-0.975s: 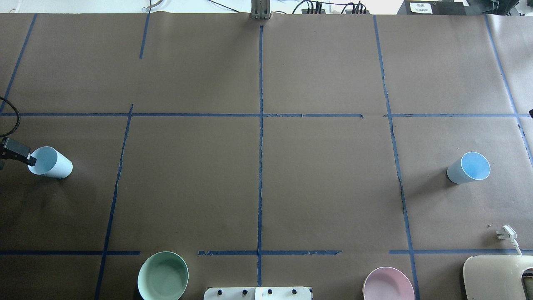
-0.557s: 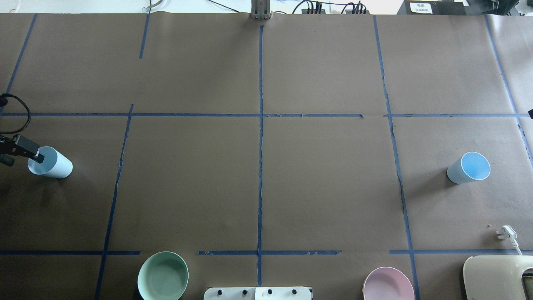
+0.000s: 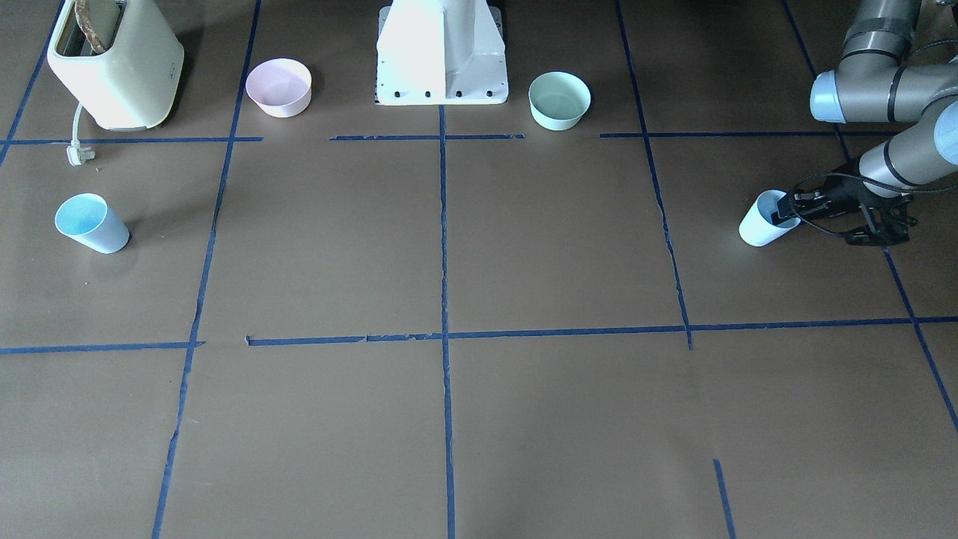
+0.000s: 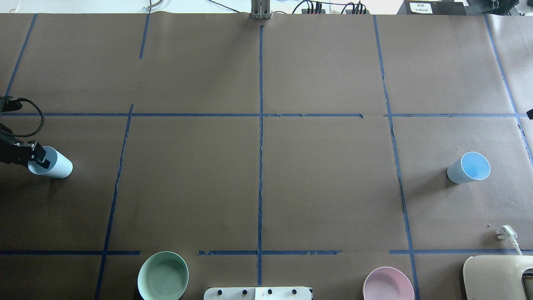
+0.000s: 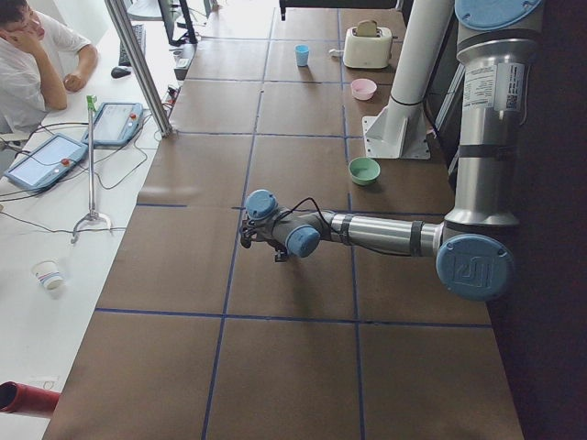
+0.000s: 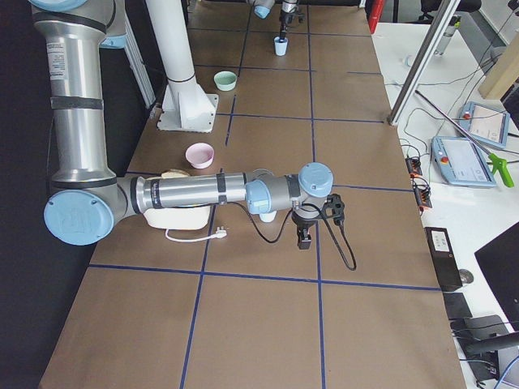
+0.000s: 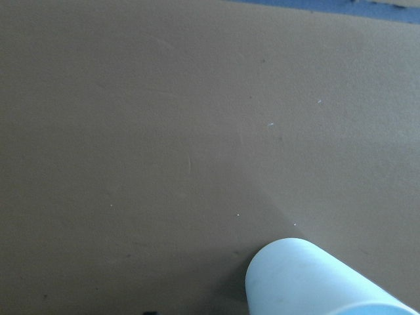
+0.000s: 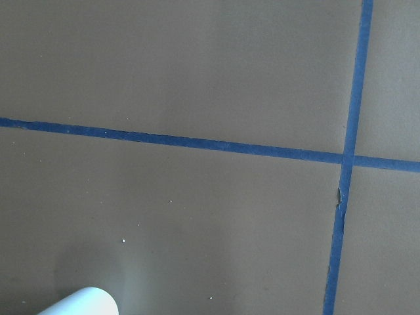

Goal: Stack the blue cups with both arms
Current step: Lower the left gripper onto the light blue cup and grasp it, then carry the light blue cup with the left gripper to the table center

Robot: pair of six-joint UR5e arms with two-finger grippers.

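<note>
One pale-blue cup (image 4: pixel 56 164) stands at the table's left edge; it also shows in the front view (image 3: pixel 757 224) and the left wrist view (image 7: pixel 321 282). My left gripper (image 4: pixel 36 156) (image 3: pixel 784 209) is at this cup's mouth and looks open, with a fingertip over the rim. The other blue cup (image 4: pixel 468 167) (image 3: pixel 91 222) stands alone at the right, and its edge shows in the right wrist view (image 8: pixel 82 303). My right gripper (image 6: pixel 304 237) hangs above the table near that cup. It shows only in the right side view, so I cannot tell its state.
A mint-green bowl (image 4: pixel 163 276) and a pink bowl (image 4: pixel 388 284) stand at the near edge on either side of the white pedestal (image 3: pixel 441 52). A cream toaster (image 4: pixel 497 277) with a loose plug (image 4: pixel 506 232) is at the near right corner.
My left gripper has moved right and a little down, from beside the left cup's rim to over its mouth. Both cups have stayed in place.
</note>
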